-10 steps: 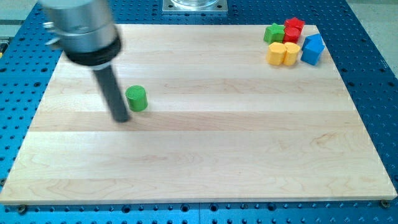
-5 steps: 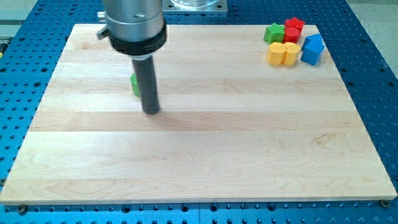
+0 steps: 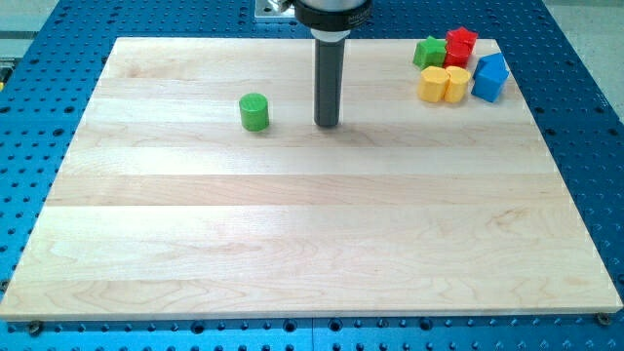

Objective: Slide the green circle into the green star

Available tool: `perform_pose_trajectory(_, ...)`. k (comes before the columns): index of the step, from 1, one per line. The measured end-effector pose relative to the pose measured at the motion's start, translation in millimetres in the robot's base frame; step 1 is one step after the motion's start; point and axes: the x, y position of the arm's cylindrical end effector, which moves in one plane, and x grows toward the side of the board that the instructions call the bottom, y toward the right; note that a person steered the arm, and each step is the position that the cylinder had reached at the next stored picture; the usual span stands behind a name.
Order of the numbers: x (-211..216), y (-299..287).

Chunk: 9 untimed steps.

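The green circle (image 3: 254, 112) is a short green cylinder standing on the wooden board (image 3: 292, 224), left of centre near the view's top. The green star (image 3: 428, 52) sits at the view's top right, at the left end of a cluster of blocks. My tip (image 3: 328, 124) rests on the board to the right of the green circle, with a clear gap between them. The tip is between the circle and the star, far to the left of the star.
Beside the green star are two red blocks (image 3: 459, 45), two yellow blocks (image 3: 434, 84) (image 3: 455, 84) and a blue block (image 3: 489, 77), packed together at the view's top right corner. A blue perforated table surrounds the board.
My tip has moved from the left of the green circle to its right and up the view. The green circle has slid right and slightly up the view.
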Motion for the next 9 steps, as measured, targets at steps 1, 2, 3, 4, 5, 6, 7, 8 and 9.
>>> perform_pose_trajectory(1,1.3,-7.1)
perform_pose_trajectory(2,20.3,-43.5)
perform_pose_trajectory(3,26.1,-96.5)
perform_pose_trajectory(4,26.1,-129.0)
perform_pose_trajectory(5,10.0,-124.9)
perform_pose_trajectory(6,-5.6,-104.7)
perform_pose_trajectory(7,-24.5,-84.1)
perform_pose_trajectory(8,-44.0,-62.3)
perform_pose_trajectory(9,-63.5,-59.4)
